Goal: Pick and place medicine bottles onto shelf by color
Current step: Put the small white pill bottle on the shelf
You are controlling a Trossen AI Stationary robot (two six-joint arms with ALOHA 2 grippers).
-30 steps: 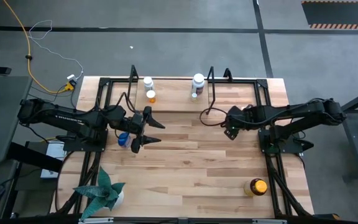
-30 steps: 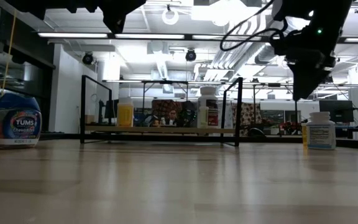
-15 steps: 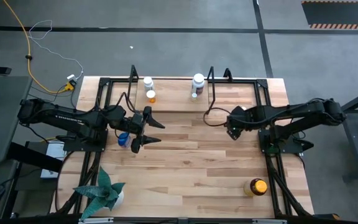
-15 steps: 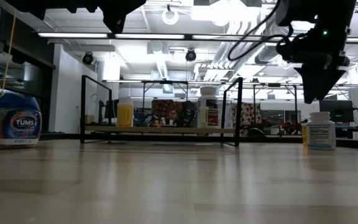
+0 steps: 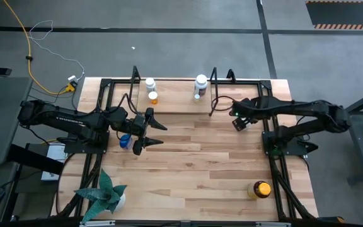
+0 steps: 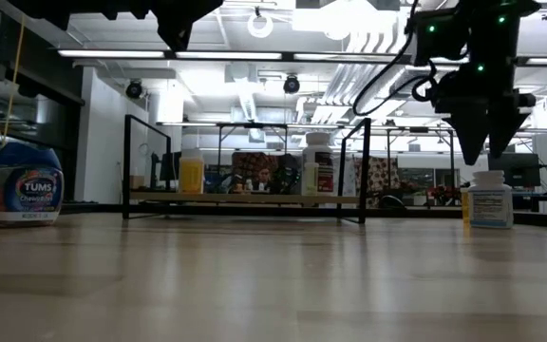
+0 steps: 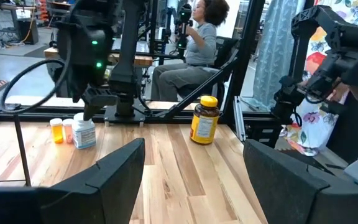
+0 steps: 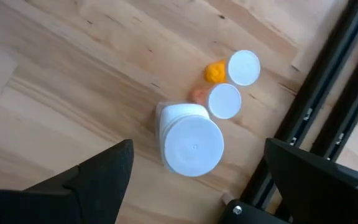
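Altogether, four bottles on the shelf (image 5: 214,85) — both pincers spread, gripping nothing.

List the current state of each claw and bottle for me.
left claw, open, empty
right claw, open, empty, raised off the table
blue bottle, upright on table, off shelf
amber bottle, upright on table, off shelf
white bottle, upright on shelf
orange bottle, upright on shelf

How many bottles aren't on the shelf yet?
2. A blue bottle sits partly under the left arm, and an amber bottle stands alone near the table's corner on the right arm's side. The arms could hide more.
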